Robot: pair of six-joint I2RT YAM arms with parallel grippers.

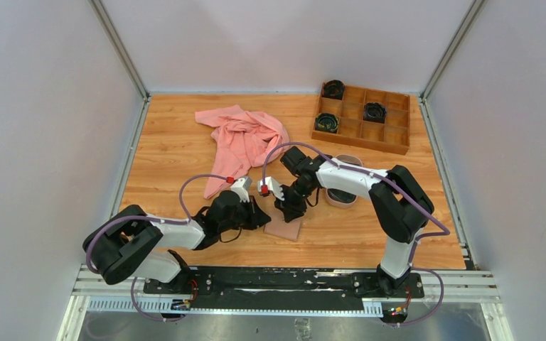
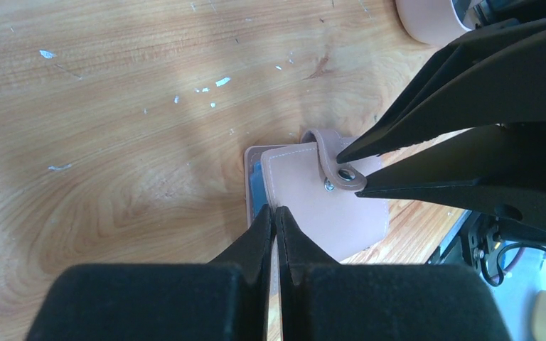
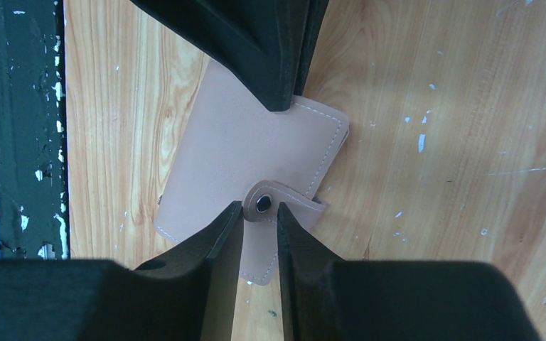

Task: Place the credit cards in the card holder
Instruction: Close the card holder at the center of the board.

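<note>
Robot lab test cell: plain white enclosure walls (image 1: 43, 128), wooden tabletop (image 1: 170, 153), aluminium rail (image 1: 284, 288).

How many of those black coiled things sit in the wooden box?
3 black coiled bundles in the wooden compartment box: far-left corner, left side nearer, centre-right. None seem hidden.
</note>
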